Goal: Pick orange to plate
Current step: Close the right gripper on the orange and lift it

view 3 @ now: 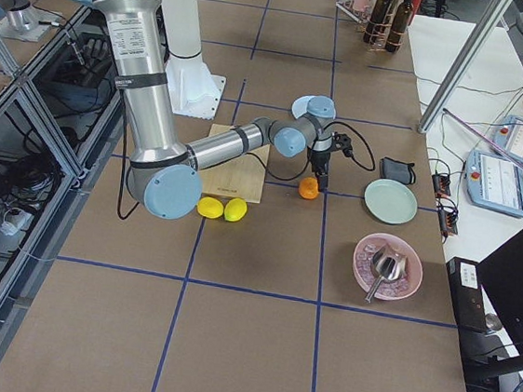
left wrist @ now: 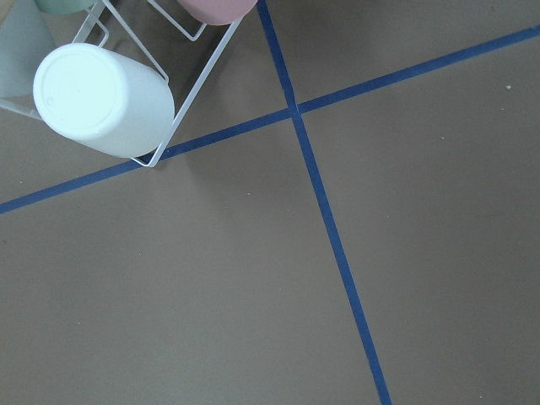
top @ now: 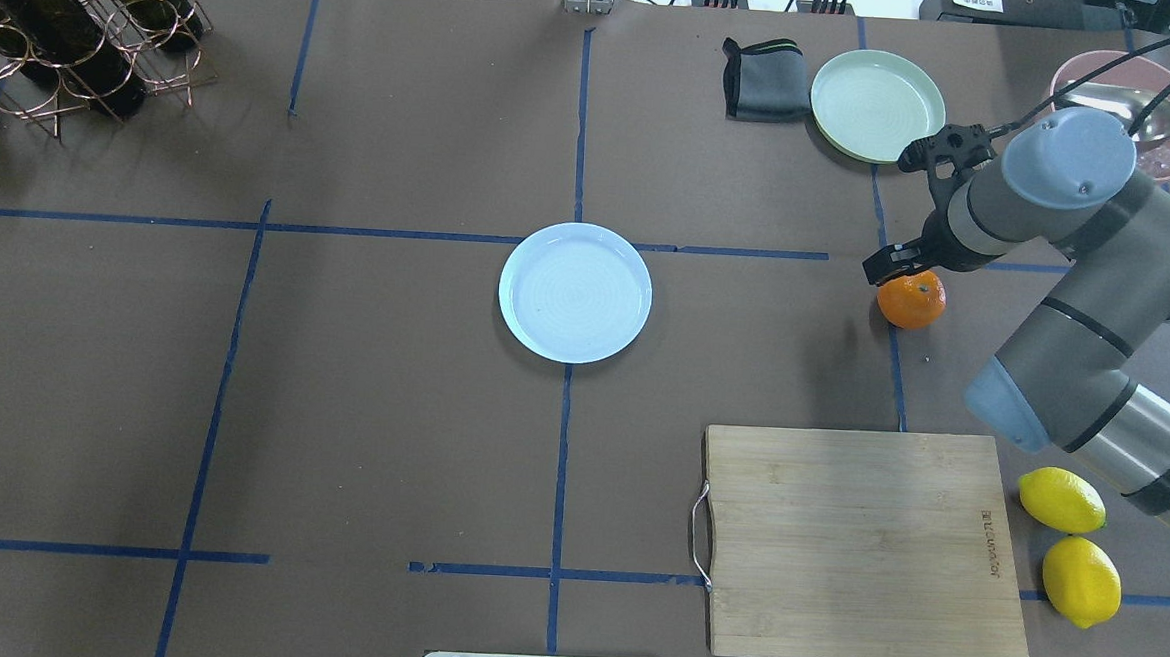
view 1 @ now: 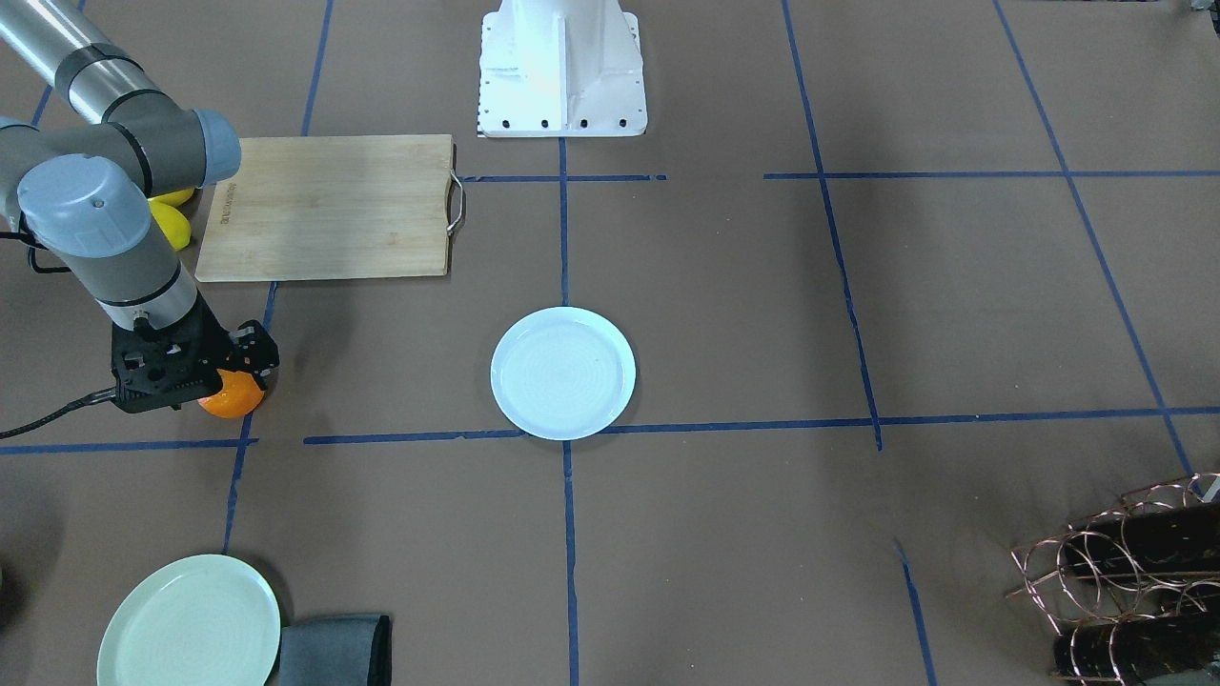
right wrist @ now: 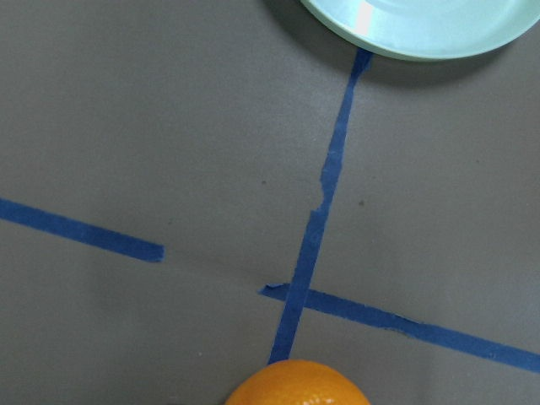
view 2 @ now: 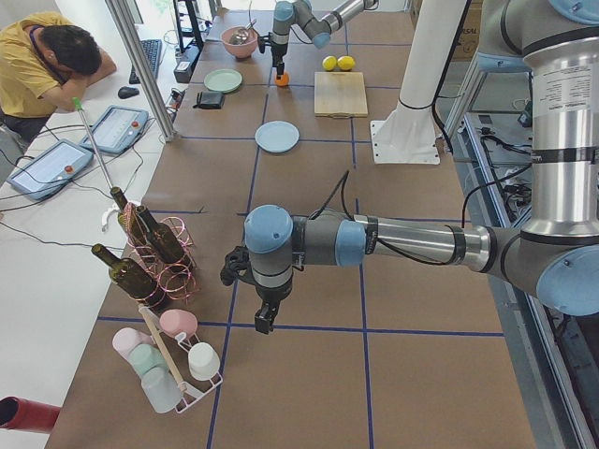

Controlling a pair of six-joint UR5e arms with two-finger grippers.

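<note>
The orange [top: 911, 300] rests on the brown table on a blue tape line, well to the right of the white plate [top: 575, 291], which holds nothing. My right gripper [top: 903, 273] is low over the orange, open, with a black fingertip [top: 879, 267] beside the fruit's far-left side; the other finger is hidden by the wrist. From across the table the orange [view 1: 232, 395] pokes out under the gripper [view 1: 238, 367]. The right wrist view catches only the orange's top [right wrist: 297, 384] at the bottom edge. My left gripper [view 2: 265, 323] hangs over bare table far away; it is open.
A wooden cutting board [top: 864, 543] lies near the robot with two lemons [top: 1062, 499] to its right. A mint-green plate [top: 877, 106], a grey cloth [top: 763, 78] and a pink bowl [top: 1147, 118] sit beyond the orange. A wine rack [top: 70, 31] stands far left.
</note>
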